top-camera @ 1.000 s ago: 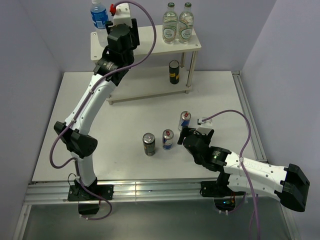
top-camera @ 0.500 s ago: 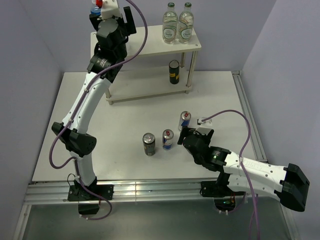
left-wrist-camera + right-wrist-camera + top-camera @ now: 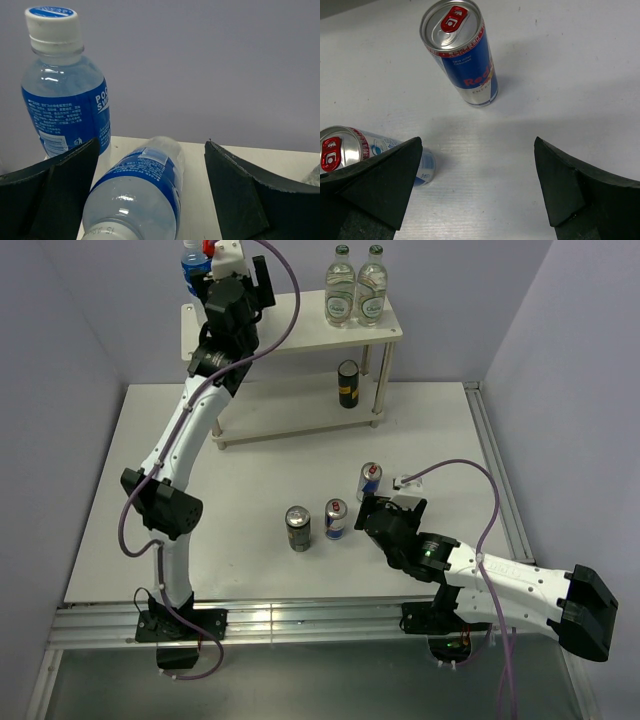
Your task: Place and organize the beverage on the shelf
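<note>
On the left end of the shelf's top board one blue-labelled water bottle stands upright. A second such bottle lies tipped on the board, cap end toward the left wrist camera. My left gripper is open around it. A dark yellow-banded can stands on the lower board. Two blue-and-silver cans and another dark can stand on the table. My right gripper hangs open over bare table, with one slim can ahead and the other by its left finger.
Two clear green-capped bottles stand at the right end of the top board. The purple back wall rises just behind the shelf. A metal rail lines the table's right edge.
My left gripper has opened and let go of the second water bottle, and its wrist has shifted left over the shelf's end. The right arm has hardly moved.
</note>
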You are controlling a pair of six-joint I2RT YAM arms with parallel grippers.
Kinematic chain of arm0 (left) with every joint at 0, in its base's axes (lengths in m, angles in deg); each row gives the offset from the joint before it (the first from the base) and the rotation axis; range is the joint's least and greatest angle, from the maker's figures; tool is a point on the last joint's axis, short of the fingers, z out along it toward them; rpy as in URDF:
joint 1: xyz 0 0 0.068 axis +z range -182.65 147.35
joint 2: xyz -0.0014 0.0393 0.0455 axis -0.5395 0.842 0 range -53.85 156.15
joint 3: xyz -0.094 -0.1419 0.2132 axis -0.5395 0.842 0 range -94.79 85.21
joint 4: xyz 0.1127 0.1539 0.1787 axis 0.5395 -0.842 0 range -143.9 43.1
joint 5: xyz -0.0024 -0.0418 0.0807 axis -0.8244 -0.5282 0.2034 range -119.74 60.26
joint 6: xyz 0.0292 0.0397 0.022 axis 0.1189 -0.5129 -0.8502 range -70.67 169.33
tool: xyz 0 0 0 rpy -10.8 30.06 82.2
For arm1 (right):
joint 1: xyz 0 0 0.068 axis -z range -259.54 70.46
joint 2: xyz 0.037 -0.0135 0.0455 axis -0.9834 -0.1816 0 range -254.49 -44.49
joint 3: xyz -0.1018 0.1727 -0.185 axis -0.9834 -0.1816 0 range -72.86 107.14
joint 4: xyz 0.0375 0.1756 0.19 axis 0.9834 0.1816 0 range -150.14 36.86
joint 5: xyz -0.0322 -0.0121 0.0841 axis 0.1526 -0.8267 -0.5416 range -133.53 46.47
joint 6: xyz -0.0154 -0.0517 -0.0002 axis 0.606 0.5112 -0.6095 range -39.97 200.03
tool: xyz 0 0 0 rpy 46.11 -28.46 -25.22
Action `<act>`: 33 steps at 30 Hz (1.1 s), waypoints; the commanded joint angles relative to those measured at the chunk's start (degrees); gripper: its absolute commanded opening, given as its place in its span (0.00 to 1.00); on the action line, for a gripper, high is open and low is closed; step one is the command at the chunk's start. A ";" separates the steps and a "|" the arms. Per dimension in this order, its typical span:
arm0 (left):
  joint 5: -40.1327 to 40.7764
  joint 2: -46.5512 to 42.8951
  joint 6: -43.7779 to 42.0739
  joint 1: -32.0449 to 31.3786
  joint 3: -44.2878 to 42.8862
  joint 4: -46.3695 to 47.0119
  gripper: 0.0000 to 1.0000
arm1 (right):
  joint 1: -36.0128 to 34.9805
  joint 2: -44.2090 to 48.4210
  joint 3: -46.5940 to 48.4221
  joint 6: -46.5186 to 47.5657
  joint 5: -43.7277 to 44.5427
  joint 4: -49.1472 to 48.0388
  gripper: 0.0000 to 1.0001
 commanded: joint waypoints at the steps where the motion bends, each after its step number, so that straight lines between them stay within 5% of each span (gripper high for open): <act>1: -2.13 0.25 0.75 0.31 -2.49 5.97 0.92 | -0.51 -0.11 1.89 -0.16 2.11 -0.73 1.00; 3: -2.74 1.48 0.31 0.31 -4.16 9.04 0.91 | -0.42 -0.19 1.80 -0.25 2.03 -0.82 1.00; 5: -2.83 2.97 0.14 0.31 -6.53 10.54 0.76 | -0.51 -0.37 2.06 -0.16 2.03 -0.73 1.00; 6: -3.10 3.24 -0.13 0.31 -7.23 11.07 0.58 | -0.42 -0.46 2.06 -0.16 2.03 -0.73 1.00; 7: -2.92 3.50 -0.13 0.31 -7.59 11.59 0.29 | -0.51 -0.46 2.15 -0.25 2.03 -0.64 1.00; 9: -2.31 3.51 0.13 0.40 -7.07 13.09 0.03 | -0.42 -0.11 1.98 -0.25 2.03 -0.56 1.00; 16: -1.96 0.43 0.05 -0.13 -2.32 14.59 0.00 | -0.42 0.24 1.80 0.01 1.85 -0.82 1.00; 24: -0.38 -2.91 -9.26 -3.73 -6.27 15.73 0.00 | -0.51 0.59 1.71 -0.08 1.85 -0.73 1.00; 33: 0.07 -6.34 -10.15 -3.91 -5.92 16.87 0.00 | -0.51 0.51 1.71 -0.08 1.85 -0.73 1.00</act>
